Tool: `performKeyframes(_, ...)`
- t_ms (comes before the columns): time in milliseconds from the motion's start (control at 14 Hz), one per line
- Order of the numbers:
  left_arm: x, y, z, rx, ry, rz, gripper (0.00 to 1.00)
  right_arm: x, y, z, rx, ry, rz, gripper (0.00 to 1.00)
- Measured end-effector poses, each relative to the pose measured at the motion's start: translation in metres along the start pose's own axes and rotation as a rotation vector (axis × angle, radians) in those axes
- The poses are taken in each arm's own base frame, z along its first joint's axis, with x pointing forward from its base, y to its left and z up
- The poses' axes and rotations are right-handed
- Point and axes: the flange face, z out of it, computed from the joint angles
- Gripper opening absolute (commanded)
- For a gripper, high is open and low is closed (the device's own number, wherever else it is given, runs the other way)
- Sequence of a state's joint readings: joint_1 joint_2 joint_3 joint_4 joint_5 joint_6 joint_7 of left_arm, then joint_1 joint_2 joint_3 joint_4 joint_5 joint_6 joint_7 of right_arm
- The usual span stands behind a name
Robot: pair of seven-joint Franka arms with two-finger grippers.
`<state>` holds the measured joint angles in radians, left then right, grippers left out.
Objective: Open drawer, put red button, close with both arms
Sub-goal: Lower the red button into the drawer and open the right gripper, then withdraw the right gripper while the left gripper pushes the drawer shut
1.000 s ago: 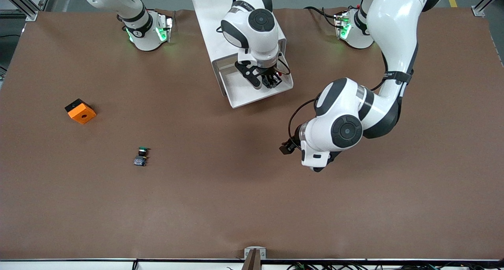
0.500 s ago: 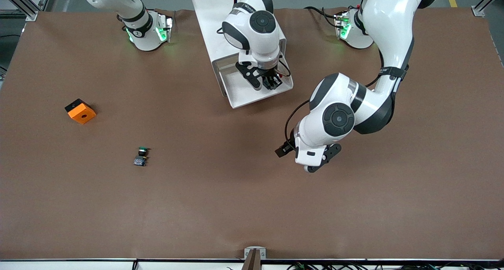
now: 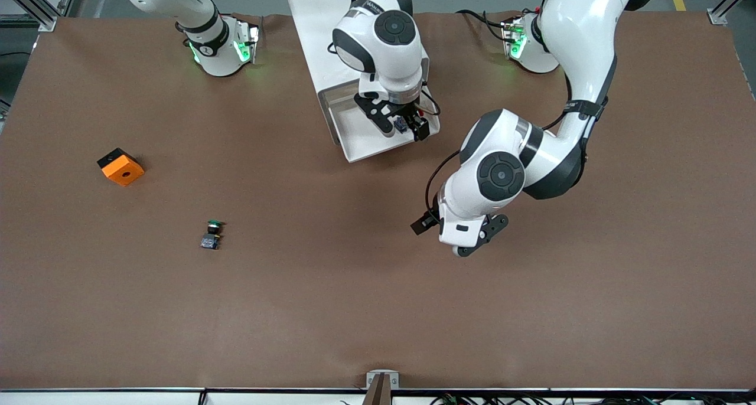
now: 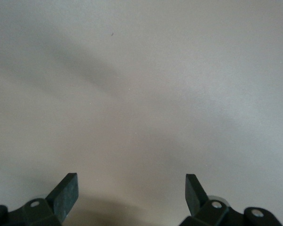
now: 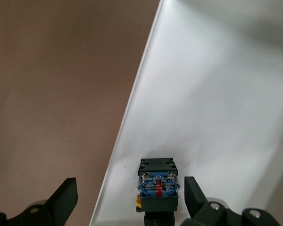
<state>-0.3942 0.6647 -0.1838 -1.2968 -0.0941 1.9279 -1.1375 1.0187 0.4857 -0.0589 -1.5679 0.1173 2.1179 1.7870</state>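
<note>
The red button lies on the floor of the open white drawer. Its black body with a blue and red label shows; the cap is mostly hidden. It shows as a small dark piece with a bit of red in the front view. My right gripper hangs low over the drawer, open, with a finger on either side of the button and not touching it; it also shows in its wrist view. My left gripper is open and empty over bare table, nearer the front camera than the drawer; its wrist view shows only bare surface.
The white cabinet stands between the two arm bases, its drawer pulled out toward the front camera. A green-capped button and an orange block lie toward the right arm's end of the table.
My right gripper has opened and let go of the red button, which now rests in the drawer. My left arm has shifted a little toward the drawer.
</note>
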Motion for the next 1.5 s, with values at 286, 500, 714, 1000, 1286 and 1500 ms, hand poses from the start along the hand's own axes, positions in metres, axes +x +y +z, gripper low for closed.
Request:
performKeyframes(286,-0.009,-0.002,0.034,0.009,-0.009,0.018,1.0,0.044,-0.012,-0.037,-0.074,0.006,-0.184,1.0)
performKeyframes(500,-0.032,0.005,0.041,0.016,-0.02,0.061,1.0,0.107,-0.013,-0.086,-0.093,-0.007,-0.313,1.0)
performKeyframes(714,-0.056,0.01,0.051,0.033,-0.031,0.095,1.0,0.192,0.004,-0.14,-0.12,-0.032,-0.423,1.0)
performKeyframes(1000,-0.089,0.01,0.074,0.078,-0.049,0.137,1.0,0.322,0.048,-0.194,-0.148,-0.088,-0.565,1.0)
performKeyframes(1286,-0.136,0.004,0.072,0.098,-0.066,0.198,1.0,0.45,0.108,-0.233,-0.142,-0.15,-0.711,1.0)
performKeyframes(1500,-0.161,-0.005,0.072,0.118,-0.076,0.229,1.0,0.517,0.156,-0.243,-0.185,-0.179,-0.761,1.0)
